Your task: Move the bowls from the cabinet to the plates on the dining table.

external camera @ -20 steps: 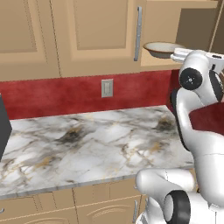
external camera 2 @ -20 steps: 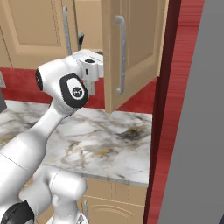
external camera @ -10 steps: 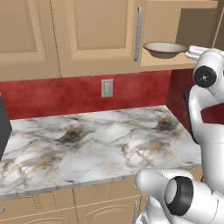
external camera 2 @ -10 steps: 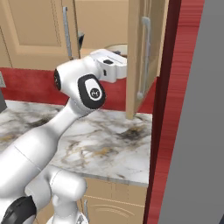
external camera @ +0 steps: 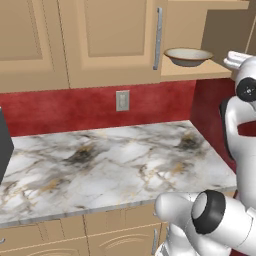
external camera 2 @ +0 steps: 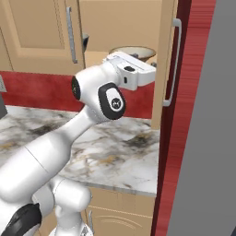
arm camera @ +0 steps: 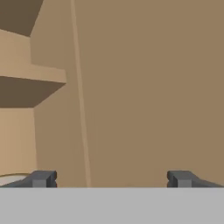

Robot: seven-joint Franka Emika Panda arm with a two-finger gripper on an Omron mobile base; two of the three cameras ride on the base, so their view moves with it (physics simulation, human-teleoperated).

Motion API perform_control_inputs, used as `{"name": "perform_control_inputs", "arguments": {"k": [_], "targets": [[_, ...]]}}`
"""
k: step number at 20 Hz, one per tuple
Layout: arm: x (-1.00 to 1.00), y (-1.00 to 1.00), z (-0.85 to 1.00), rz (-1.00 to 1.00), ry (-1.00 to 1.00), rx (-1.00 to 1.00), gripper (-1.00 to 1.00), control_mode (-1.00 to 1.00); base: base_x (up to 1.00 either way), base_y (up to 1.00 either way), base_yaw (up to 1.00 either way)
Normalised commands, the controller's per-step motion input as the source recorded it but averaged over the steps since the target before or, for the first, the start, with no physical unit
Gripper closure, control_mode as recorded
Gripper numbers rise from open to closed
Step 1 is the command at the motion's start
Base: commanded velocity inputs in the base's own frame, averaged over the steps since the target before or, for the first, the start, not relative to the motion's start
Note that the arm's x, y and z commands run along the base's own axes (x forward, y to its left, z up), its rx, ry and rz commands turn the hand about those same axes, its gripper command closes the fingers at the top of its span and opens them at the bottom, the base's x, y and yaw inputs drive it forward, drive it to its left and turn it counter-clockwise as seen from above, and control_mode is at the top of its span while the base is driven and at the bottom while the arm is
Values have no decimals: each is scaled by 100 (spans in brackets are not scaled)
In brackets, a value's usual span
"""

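**Pushing the cabinet door further open**

Left base view: I see the tan bowl [external camera: 188, 56] sitting upright on the shelf of the cabinet [external camera: 115, 40], just to the right of the long silver handle [external camera: 158, 37]. The door on that side stands open, and my arm's upper links rise at the right edge, near the shelf's end. Below runs the marble counter [external camera: 110, 165] with the red backsplash [external camera: 75, 105] and a wall outlet [external camera: 122, 100].

Right base view: my wrist sits level with the shelf, and the bowl's rim [external camera 2: 131, 50] peeks out just behind the hand. The open door [external camera 2: 167, 60] hangs beside it to the right, so I judge there is little room to swing on that side.

Hand view: the gripper [arm camera: 110, 179] has its jaws spread fully wide with nothing between them, facing bare tan cabinet wall. A pale curved sliver at the lower left, by the left fingertip [arm camera: 41, 178], is probably the bowl's edge; I cannot be sure.

Handling, as I judge it: the bowl looks stiff, light, smooth-glazed and breakable. Its width exceeds what I would trust the jaws to span, so I would pinch the rim wall, one finger inside and one outside, on the nearest side, then lift it clear of the shelf lip before drawing out.
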Motion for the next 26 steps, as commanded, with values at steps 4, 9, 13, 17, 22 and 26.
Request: {"name": "perform_control_inputs", "arguments": {"k": [4, 9, 13, 17, 22, 26], "targets": [[-6, -31, -3, 4, -2, 2, -100, -100, 0, 0, 0], [-32, 39, 0, 1, -6, -3, -100, -100, 0, 0, 0], [-19, 45, 6, 12, 1, -5, -100, -100, 0, 0, 0], [-14, 36, 14, 15, 5, -5, -100, -100, 0, 0, 0], [-5, 32, 27, 15, 12, -2, -100, -100, 0, 0, 0], [-1, 27, 24, 13, 16, 4, -100, -100, 0, 0, 0]]}}
